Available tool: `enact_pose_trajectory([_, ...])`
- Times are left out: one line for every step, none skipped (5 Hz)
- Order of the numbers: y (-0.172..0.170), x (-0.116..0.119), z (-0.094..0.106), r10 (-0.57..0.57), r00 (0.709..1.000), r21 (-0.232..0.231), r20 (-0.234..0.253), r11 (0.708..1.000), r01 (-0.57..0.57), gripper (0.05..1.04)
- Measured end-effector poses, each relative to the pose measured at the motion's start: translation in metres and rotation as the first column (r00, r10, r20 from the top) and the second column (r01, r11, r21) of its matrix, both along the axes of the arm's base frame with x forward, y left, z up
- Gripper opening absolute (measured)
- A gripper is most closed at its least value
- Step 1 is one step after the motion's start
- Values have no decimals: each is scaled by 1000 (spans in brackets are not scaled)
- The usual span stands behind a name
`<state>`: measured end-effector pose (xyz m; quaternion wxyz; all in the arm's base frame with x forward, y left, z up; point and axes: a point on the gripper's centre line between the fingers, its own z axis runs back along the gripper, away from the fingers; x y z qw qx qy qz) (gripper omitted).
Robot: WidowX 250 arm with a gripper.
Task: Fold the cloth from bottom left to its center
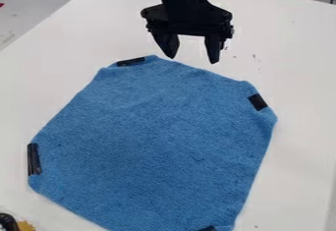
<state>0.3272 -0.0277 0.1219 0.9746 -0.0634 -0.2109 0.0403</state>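
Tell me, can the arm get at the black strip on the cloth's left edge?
Probably yes: the open gripper hangs empty by the top edge of the cloth, and nothing tall stands between it and that strip.

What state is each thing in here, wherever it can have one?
blue cloth: spread out flat, bottom left not folded to the center
black gripper: open, nothing held, at the cloth's far edge
black tape pieces: four, at the cloth's edges
white table: bearing the cloth
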Motion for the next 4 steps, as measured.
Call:
enact_pose_trajectory([0,-2,-8,-2,1000,-1,-27,1000,2,1001])
enact_pose_trajectory([15,-5,-12,-5,998,5,-58,1000,5,1001])
enact_pose_trajectory([43,-13,-15,33,994,15,-104,999,-32,1001])
enact_pose_trajectory([82,-37,-24,110,983,68,-145,993,-101,1001])
